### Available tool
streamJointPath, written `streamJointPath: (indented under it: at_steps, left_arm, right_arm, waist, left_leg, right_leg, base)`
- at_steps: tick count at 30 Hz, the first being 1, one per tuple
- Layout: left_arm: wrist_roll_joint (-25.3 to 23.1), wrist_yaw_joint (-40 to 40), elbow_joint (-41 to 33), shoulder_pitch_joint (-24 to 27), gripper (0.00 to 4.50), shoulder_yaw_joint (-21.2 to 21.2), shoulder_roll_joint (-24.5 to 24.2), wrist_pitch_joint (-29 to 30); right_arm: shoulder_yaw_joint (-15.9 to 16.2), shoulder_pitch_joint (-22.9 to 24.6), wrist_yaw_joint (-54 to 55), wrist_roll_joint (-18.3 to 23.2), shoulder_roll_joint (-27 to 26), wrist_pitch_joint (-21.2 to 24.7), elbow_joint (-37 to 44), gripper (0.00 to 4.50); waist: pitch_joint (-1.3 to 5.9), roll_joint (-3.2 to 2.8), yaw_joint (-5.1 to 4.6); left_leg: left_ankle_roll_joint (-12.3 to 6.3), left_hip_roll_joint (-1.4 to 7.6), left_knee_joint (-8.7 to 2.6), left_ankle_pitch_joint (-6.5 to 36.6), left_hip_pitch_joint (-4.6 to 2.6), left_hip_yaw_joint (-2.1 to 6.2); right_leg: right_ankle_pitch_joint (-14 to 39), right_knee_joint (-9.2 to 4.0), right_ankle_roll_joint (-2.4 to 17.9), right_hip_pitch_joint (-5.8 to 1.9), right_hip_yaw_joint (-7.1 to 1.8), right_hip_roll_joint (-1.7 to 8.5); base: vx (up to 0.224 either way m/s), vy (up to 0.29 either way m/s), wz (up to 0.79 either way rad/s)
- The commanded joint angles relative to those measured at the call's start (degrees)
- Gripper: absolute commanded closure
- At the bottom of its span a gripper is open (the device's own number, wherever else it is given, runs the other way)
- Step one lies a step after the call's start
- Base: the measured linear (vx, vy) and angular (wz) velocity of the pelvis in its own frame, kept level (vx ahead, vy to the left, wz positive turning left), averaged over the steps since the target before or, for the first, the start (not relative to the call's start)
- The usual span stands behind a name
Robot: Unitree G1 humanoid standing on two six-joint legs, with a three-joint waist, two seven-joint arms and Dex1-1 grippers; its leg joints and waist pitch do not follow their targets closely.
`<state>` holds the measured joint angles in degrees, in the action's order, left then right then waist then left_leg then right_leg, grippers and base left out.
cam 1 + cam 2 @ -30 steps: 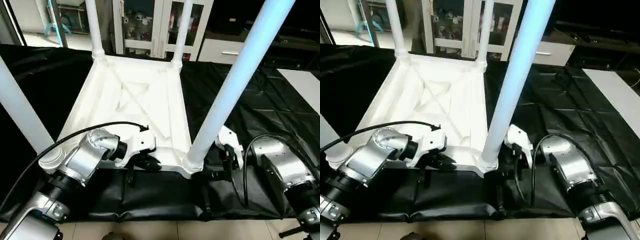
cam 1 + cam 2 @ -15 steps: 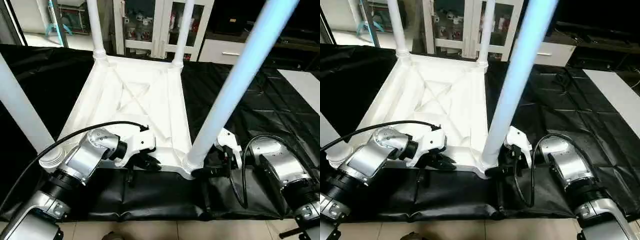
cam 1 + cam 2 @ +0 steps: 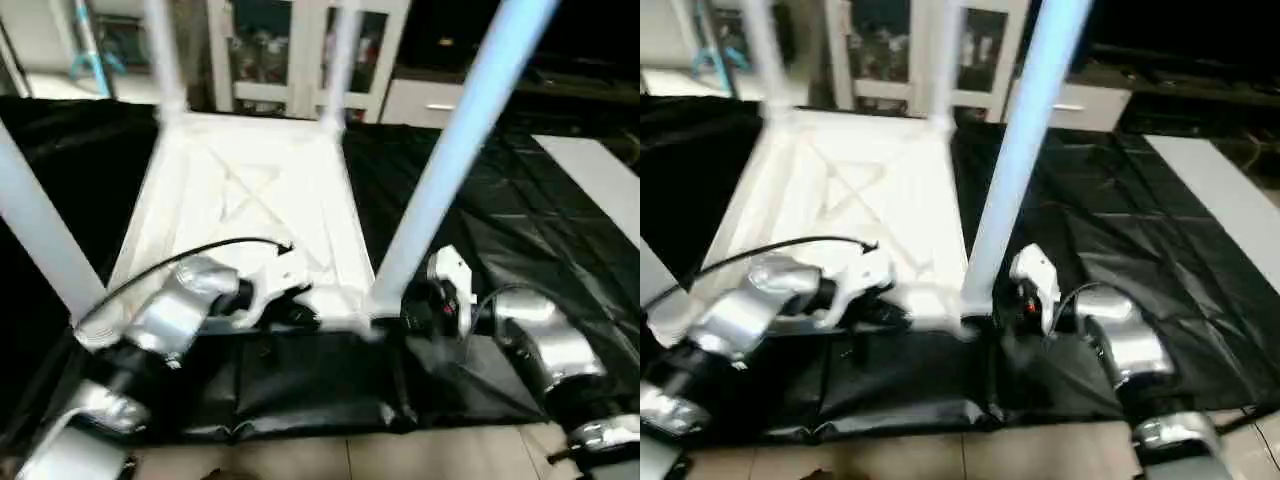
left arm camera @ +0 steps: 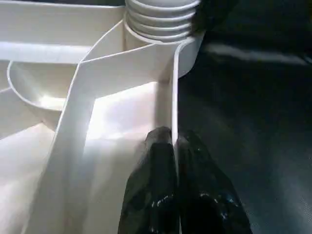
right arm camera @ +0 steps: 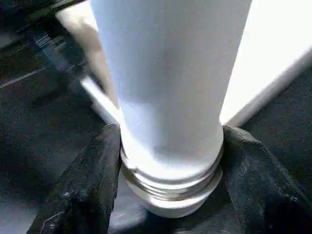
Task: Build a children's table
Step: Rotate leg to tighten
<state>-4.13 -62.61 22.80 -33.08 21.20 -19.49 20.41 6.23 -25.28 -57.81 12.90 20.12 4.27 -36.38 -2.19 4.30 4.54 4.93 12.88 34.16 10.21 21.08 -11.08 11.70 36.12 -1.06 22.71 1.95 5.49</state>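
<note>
We see the children's table (image 3: 250,190) lying upside down on the black cloth (image 3: 540,220) of the work table, ribbed underside facing up, with its X-ribs showing in the middle. Four white legs stand up from the corner lobes. Far left, the near-left leg (image 3: 35,235) rises past the head view's edge, its base at the near-left corner, beside the silver left forearm. The two far legs (image 3: 165,50) stand at the far corners in front of a white cabinet (image 3: 300,60) with glass doors.

Next, the left gripper (image 4: 175,187) sits at the table's near edge, between the two near legs. Its two black fingers are pressed together on the thin upright rim wall of the top, one finger on the inside, one on the outside, so it pinches the rim. In the left wrist view the threaded base of a leg shows just beyond the pinch, at the corner lobe.

Further right, the near-right leg (image 3: 450,150) rises tilted toward the upper right from the near-right corner. The right gripper (image 5: 168,170) is at that leg's base: its fingers (image 5: 83,185) stand on either side of the leg's ringed collar, touching it on both sides, so the jaws clasp the leg. The silver right forearm (image 3: 540,340) lies over the cloth at right.
</note>
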Motion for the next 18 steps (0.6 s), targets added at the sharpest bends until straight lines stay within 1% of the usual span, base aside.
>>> streamJointPath:
  at_steps: [1, 2, 3, 4, 5, 6, 7, 9, 10, 11, 12, 13, 14, 15, 16, 17, 18]
  left_arm:
    - [0.8, 5.5, 2.3, -1.5, 4.50, 0.8, 5.4, 0.3]
    - [0.3, 8.9, 3.9, -2.5, 4.50, 0.1, 7.0, 1.6]
    - [-0.3, 12.3, 5.4, -3.4, 4.50, -0.6, 8.6, 2.8]
    - [-0.6, 14.6, 6.4, -4.0, 4.50, -1.2, 9.6, 3.6]
    - [-1.2, 19.6, 8.7, -5.4, 4.50, -2.4, 11.8, 4.0]
    - [-1.8, 22.9, 10.3, -6.5, 4.50, -2.9, 13.3, 3.0]
    - [-2.3, 25.2, 11.6, -7.3, 4.50, -3.2, 14.3, 2.3]
    - [-2.9, 29.4, 14.0, -8.8, 4.50, -3.9, 16.5, 0.5]
    - [-3.3, 31.4, 15.1, -9.5, 4.50, -4.3, 17.6, -0.6]
    - [-3.6, 32.3, 15.8, -9.9, 4.50, -4.5, 18.0, -1.3]
    - [-3.7, 32.3, 15.9, -10.0, 4.50, -4.5, 18.0, -1.4]
    - [-3.7, 32.5, 16.0, -10.1, 4.50, -4.5, 18.1, -1.7]
    - [-3.8, 32.8, 16.0, -10.2, 4.50, -4.9, 18.0, -2.1]
    - [-3.8, 32.6, 16.0, -10.2, 4.50, -5.0, 17.9, -2.4]
    - [-3.9, 32.4, 16.0, -10.1, 4.50, -5.0, 17.6, -2.6]
    - [-4.0, 32.2, 16.2, -10.1, 4.50, -4.9, 17.3, -3.1]
    - [-3.8, 31.6, 16.3, -9.9, 4.50, -4.8, 16.7, -3.4]
  right_arm:
    - [-0.6, -1.0, 9.9, -2.0, -3.7, 0.5, -1.5, 1.83]
    - [-0.9, -1.7, 14.6, -3.4, -5.1, 0.2, -2.6, 1.83]
    - [-1.2, -2.4, 20.0, -5.0, -6.5, -0.3, -3.8, 1.83]
    - [-1.4, -2.9, 23.3, -6.1, -7.4, -0.6, -4.5, 1.84]
    - [-2.4, -4.0, 30.5, -7.2, -9.6, -0.6, -6.3, 1.84]
    - [-3.1, -4.6, 34.6, -7.3, -11.4, -0.8, -7.3, 1.84]
    - [-3.5, -5.1, 37.6, -7.4, -12.8, -0.8, -7.9, 1.84]
    - [-3.1, -6.1, 40.8, -7.8, -15.8, -1.6, -9.0, 1.84]
    - [-2.7, -6.5, 42.2, -8.6, -17.3, -2.5, -9.4, 1.84]
    - [-2.6, -6.6, 42.6, -8.7, -18.3, -3.0, -9.2, 1.84]
    - [-2.6, -6.6, 42.7, -8.7, -18.4, -3.1, -9.1, 1.84]
    - [-2.7, -6.5, 42.5, -8.6, -18.8, -3.4, -8.8, 1.84]
    - [-2.7, -6.4, 41.0, -8.2, -19.5, -4.6, -8.3, 1.84]
    - [-2.8, -6.2, 39.5, -7.5, -19.9, -5.0, -7.8, 1.84]
    - [-3.2, -5.9, 37.6, -6.4, -20.2, -5.2, -6.9, 1.84]
    - [-3.5, -5.5, 35.6, -5.1, -20.3, -5.0, -6.0, 1.84]
    - [-4.5, -4.4, 31.0, -1.5, -20.4, -4.0, -3.2, 1.84]
  waist:
    - [2.74, -0.46, -0.14]
    - [2.64, -0.63, -0.23]
    - [2.65, -0.55, -0.49]
    - [2.68, -0.33, -0.73]
    - [2.90, -0.61, -0.94]
    - [3.00, -0.54, -1.16]
    - [2.93, -0.56, -1.21]
    - [3.01, -0.61, -1.25]
    - [3.12, -0.61, -1.13]
    - [3.20, -0.61, -0.99]
    - [3.24, -0.61, -0.90]
    - [3.31, -0.56, -0.72]
    - [3.35, -0.47, -0.69]
    - [3.45, -0.57, -0.49]
    - [3.45, -0.52, -0.41]
    - [3.43, -0.35, -0.31]
    - [3.39, -0.50, -0.09]
  left_leg:
    - [2.08, 0.19, -4.74, 18.7, -0.77, 0.46]
    - [2.47, 0.17, -4.73, 19.8, -1.05, 0.52]
    - [2.93, 0.18, -4.77, 19.6, -0.90, 0.54]
    - [3.14, 0.00, -4.80, 19.5, -0.70, 0.62]
    - [3.42, -0.11, -4.92, 18.5, -0.34, 0.85]
    - [3.40, -0.12, -4.80, 18.1, -0.52, 0.79]
    - [3.09, -0.27, -4.72, 18.8, -0.68, 0.76]
    - [2.48, -0.26, -4.69, 19.3, -0.72, 0.69]
    - [2.12, -0.25, -4.68, 18.1, -0.56, 0.67]
    - [1.63, -0.21, -4.60, 16.5, -0.53, 0.55]
    - [1.19, -0.25, -4.51, 15.8, -0.53, 0.46]
    - [0.38, -0.28, -4.42, 14.2, -0.40, 0.37]
    - [0.02, -0.28, -4.38, 13.4, -0.28, 0.34]
    - [-0.71, -0.25, -4.27, 11.9, -0.32, 0.20]
    - [-1.44, -0.27, -4.24, 10.8, -0.24, 0.10]
    - [-1.75, -0.25, -4.23, 10.4, -0.25, 0.03]
    - [-2.25, -0.24, -4.25, 10.4, -0.30, -0.01]
  right_leg:
    - [20.3, -5.53, 8.6, -1.27, -1.24, 2.07]
    - [21.5, -5.78, 8.5, -0.98, -1.19, 2.03]
    - [21.4, -5.79, 8.4, -1.02, -1.19, 1.99]
    - [21.9, -5.80, 8.2, -1.21, -1.05, 1.94]
    - [21.6, -5.62, 7.8, -1.59, -0.92, 1.97]
    - [20.0, -5.74, 7.9, -1.34, -0.92, 1.84]
    - [20.1, -5.88, 7.9, -1.13, -0.92, 1.70]
    - [18.9, -5.92, 8.0, -1.01, -0.97, 1.62]
    - [16.5, -5.70, 8.3, -1.18, -1.01, 1.59]
    - [13.4, -5.46, 8.8, -1.25, -1.05, 1.58]
    - [11.9, -5.36, 9.1, -1.32, -1.08, 1.51]
    - [9.5, -5.10, 9.5, -1.57, -1.08, 1.52]
    - [8.3, -4.93, 9.7, -1.71, -1.08, 1.50]
    - [6.1, -4.76, 10.2, -1.80, -1.10, 1.54]
    - [4.4, -4.61, 10.7, -1.95, -1.10, 1.52]
    - [4.1, -4.61, 10.8, -2.00, -1.09, 1.54]
    - [4.4, -4.64, 11.0, -2.05, -1.12, 1.63]
  base:
    - [0.000, 0.000, 0.00]
    - [0.000, 0.000, 0.00]
    - [0.000, 0.000, 0.00]
    - [0.000, 0.000, 0.00]
    - [0.000, 0.000, 0.00]
    - [0.000, 0.000, 0.00]
    - [0.000, 0.000, 0.00]
    - [0.000, 0.000, 0.00]
    - [0.000, 0.000, 0.00]
    - [0.000, 0.000, 0.00]
    - [0.000, 0.000, 0.00]
    - [0.000, 0.000, 0.00]
    - [0.000, 0.000, 0.00]
    - [0.000, 0.000, 0.00]
    - [0.000, 0.000, 0.00]
    - [0.000, 0.000, 0.00]
    - [0.000, 0.000, 0.00]
